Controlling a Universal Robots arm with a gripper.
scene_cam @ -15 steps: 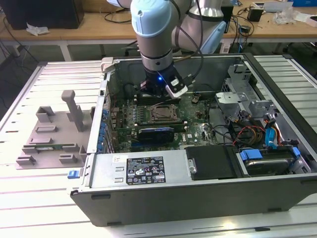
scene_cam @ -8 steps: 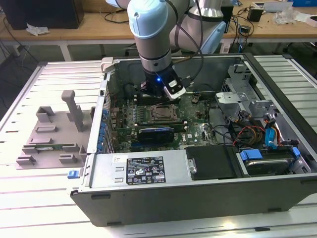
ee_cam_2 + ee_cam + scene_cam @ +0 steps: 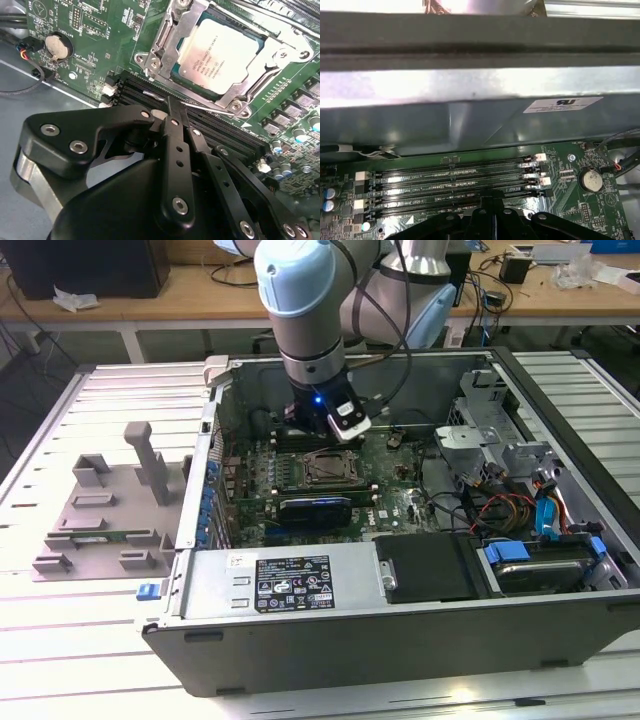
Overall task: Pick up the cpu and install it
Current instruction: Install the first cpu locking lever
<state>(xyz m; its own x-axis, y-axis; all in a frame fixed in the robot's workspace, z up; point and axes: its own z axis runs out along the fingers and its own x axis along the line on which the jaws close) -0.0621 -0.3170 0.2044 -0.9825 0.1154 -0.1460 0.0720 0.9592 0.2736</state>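
The cpu (image 3: 217,57), a pale silver square chip, lies flat inside the metal-framed socket (image 3: 260,65) on the green motherboard (image 3: 100,30). My gripper (image 3: 172,107) is shut, its black fingers (image 3: 175,145) pressed together with nothing between them. Its tip is beside the socket, over the dark memory slots (image 3: 220,130), at the thin wire lever (image 3: 205,106); I cannot tell whether it touches the lever. In the exterior view the arm's wrist (image 3: 318,390) hangs inside the open computer case, just behind the socket (image 3: 328,468). In the first wrist view the gripper (image 3: 492,202) is above the memory slots (image 3: 455,185).
The case's grey side wall (image 3: 470,120) rises close behind the memory slots. A coin battery (image 3: 56,46) sits on the board. Cables and a drive bay (image 3: 530,510) crowd the exterior view's right. The power supply (image 3: 290,580) lies at the front. A grey fixture tray (image 3: 110,510) stands outside the case.
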